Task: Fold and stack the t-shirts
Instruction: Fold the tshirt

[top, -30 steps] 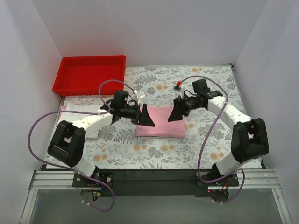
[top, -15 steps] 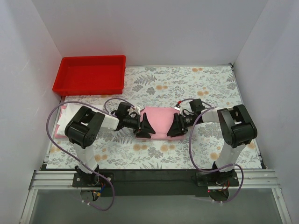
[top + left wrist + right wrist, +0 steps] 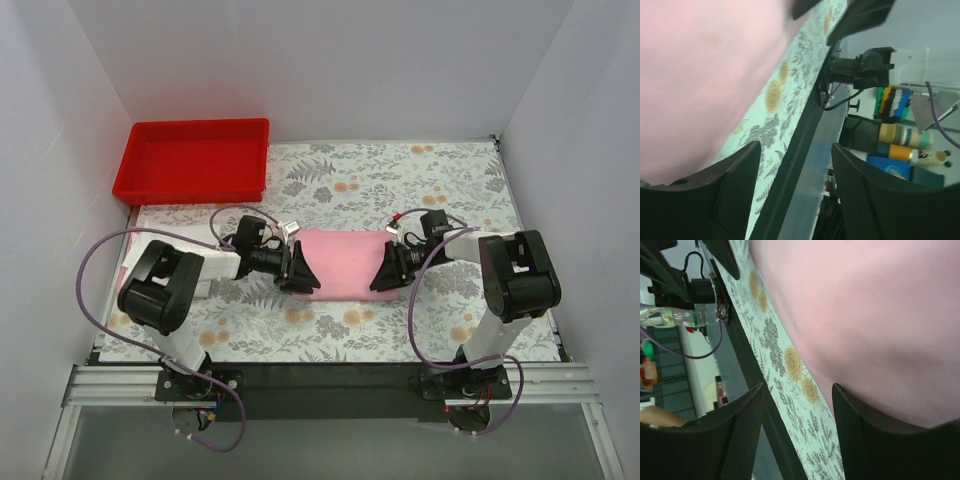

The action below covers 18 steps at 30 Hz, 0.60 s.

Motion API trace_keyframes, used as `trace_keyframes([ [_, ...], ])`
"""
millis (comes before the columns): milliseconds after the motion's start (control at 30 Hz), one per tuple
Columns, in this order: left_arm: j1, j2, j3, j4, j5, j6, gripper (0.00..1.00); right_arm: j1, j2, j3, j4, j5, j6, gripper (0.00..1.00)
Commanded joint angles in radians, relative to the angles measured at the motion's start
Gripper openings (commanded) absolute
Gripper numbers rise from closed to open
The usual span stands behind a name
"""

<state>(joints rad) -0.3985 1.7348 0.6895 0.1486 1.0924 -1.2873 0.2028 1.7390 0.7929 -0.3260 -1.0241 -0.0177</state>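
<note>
Folded pink t-shirt (image 3: 345, 262) lies flat (on a floral tablecloth (image 3: 440, 190)). Left gripper (image 3: 305, 270), fingers spread, is at its 9 o'clock. Right gripper (image 3: 385, 272), likewise spread, is at 3 o'clock.

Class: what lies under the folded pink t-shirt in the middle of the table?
The floral tablecloth shows around the pink t-shirt; whatever lies directly beneath is covered.

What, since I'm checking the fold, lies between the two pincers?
The folded pink t-shirt spans the stretch between the left pincer and the right pincer, seen in the top external view.
</note>
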Motion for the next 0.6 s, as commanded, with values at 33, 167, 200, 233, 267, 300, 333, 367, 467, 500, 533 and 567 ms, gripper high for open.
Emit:
trace_keyframes([
  [33,0.024,-0.150,0.152,-0.133,-0.023,0.160,0.54,-0.006,-0.088,0.228,-0.117,0.012,-0.114,0.62],
  [167,0.056,-0.064,0.261,-0.081,-0.146,0.119,0.46,-0.008,-0.035,0.363,-0.061,0.050,-0.067,0.60],
  [200,0.067,-0.010,0.309,-0.075,-0.170,0.106,0.45,-0.009,0.014,0.390,-0.044,0.053,-0.059,0.58],
  [233,0.073,0.020,0.329,-0.055,-0.180,0.079,0.45,-0.008,0.039,0.411,-0.033,0.050,-0.051,0.57],
  [267,0.078,0.047,0.347,-0.044,-0.189,0.068,0.45,-0.009,0.063,0.448,-0.024,0.052,-0.042,0.57],
  [300,0.087,0.099,0.384,-0.037,-0.199,0.060,0.45,-0.009,0.111,0.462,-0.006,0.047,-0.024,0.56],
  [333,0.093,0.124,0.395,-0.006,-0.200,0.043,0.45,-0.011,0.134,0.474,0.004,0.045,-0.018,0.56],
  [367,0.098,0.149,0.410,0.003,-0.204,0.040,0.45,-0.011,0.157,0.488,0.016,0.047,-0.011,0.54],
  [467,0.108,0.244,0.456,0.012,-0.216,0.030,0.44,-0.017,0.238,0.500,0.054,0.052,0.010,0.52],
  [500,0.113,0.282,0.459,0.017,-0.219,0.023,0.44,-0.020,0.273,0.505,0.056,0.056,0.010,0.52],
  [533,0.116,0.298,0.466,0.020,-0.223,0.023,0.44,-0.023,0.289,0.505,0.070,0.062,0.010,0.51],
  [567,0.118,0.311,0.472,0.019,-0.232,0.023,0.43,-0.032,0.315,0.508,0.079,0.071,0.009,0.50],
])
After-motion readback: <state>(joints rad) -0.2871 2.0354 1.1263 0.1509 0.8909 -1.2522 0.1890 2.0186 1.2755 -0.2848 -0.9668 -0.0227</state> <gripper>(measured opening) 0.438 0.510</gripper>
